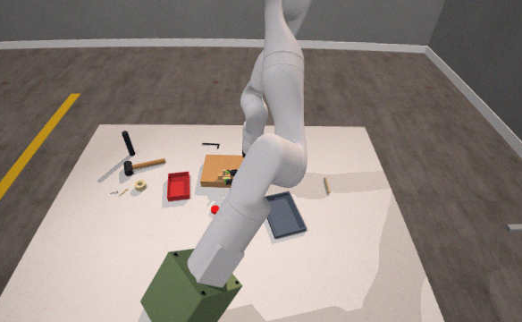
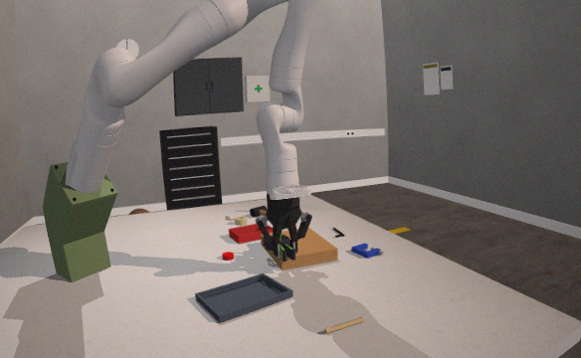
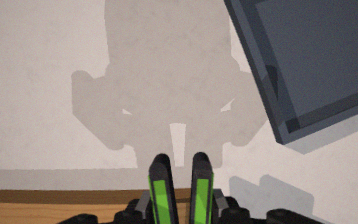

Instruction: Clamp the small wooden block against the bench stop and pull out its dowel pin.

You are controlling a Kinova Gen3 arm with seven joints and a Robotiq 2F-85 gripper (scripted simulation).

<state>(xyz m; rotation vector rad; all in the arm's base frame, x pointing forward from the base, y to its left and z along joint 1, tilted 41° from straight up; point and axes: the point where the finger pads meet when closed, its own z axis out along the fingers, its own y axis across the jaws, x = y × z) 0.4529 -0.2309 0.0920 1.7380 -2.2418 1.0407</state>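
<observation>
The brown bench board (image 1: pixel 212 166) (image 2: pixel 316 249) (image 3: pixel 40 207) lies mid-table. My gripper (image 1: pixel 228 175) (image 2: pixel 286 247) (image 3: pixel 182 206) points straight down over its near edge. It is nearly shut, its two black fingers with green strips having a small gap between them. A pale wooden piece (image 1: pixel 223 173) shows on the board beside the fingers; I cannot tell block from stop. The hole and any pin in it are hidden by the arm and gripper. A loose wooden dowel (image 1: pixel 326 185) (image 2: pixel 343 325) lies flat on the table, away from the board.
A dark grey tray (image 1: pixel 285 215) (image 2: pixel 243 296) (image 3: pixel 315 60) lies near the board. A red tray (image 1: pixel 178 185) (image 2: pixel 245 233), a red puck (image 1: pixel 214 208) (image 2: pixel 228 256), a blue notched piece (image 2: pixel 365 250), a mallet (image 1: pixel 144 165), a black cylinder (image 1: pixel 128 142) and a hex key (image 1: pixel 211 144) lie around it. The green arm base (image 1: pixel 189 291) (image 2: pixel 77 224) stands near a table edge.
</observation>
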